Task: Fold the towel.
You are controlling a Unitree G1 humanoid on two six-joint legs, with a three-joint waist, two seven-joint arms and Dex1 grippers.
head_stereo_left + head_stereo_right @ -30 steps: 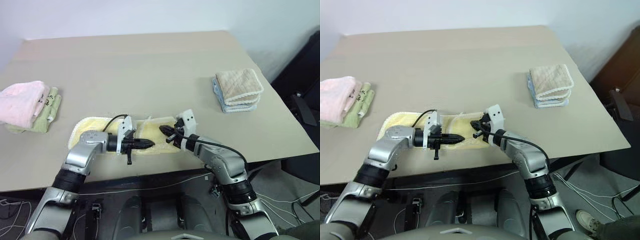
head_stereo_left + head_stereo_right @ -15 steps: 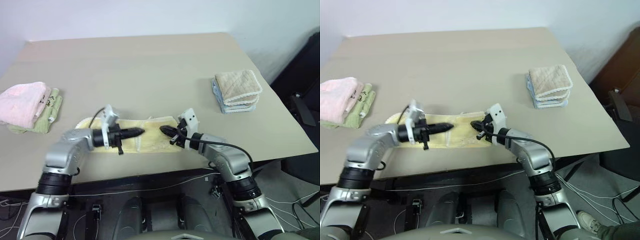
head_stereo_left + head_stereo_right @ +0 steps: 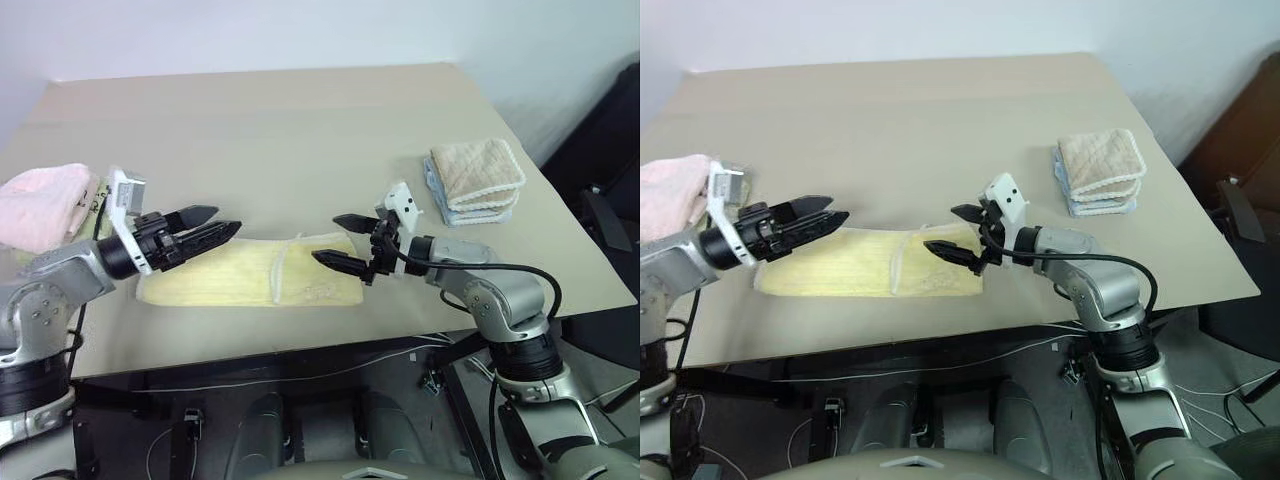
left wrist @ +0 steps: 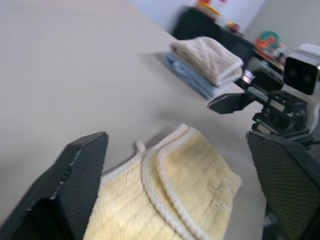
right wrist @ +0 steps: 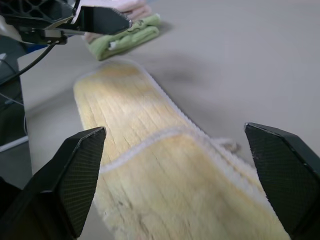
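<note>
The pale yellow towel [image 3: 240,282] lies flat near the table's front edge, its right end doubled over along a whitish hem line [image 4: 160,192]. My left gripper [image 3: 224,221] hovers open above the towel's left end, pointing right, with nothing between its fingers [image 4: 75,185]. Above the towel's right end, my right gripper [image 3: 326,238] is open too and points left, toward the other one. Its fingers [image 5: 75,175] hold nothing, and the towel [image 5: 150,160] lies below them. Neither gripper touches the cloth.
A pink folded towel [image 3: 42,205] rests on a green one [image 3: 103,215] at the table's left edge. A beige folded towel [image 3: 478,172] tops a blue one at the right. The tan table [image 3: 300,130] stretches away behind the yellow towel.
Both grippers went from shut to open and rose off the towel. The left one swung away to the left; the right one lifted slightly. The towel stays on the table.
</note>
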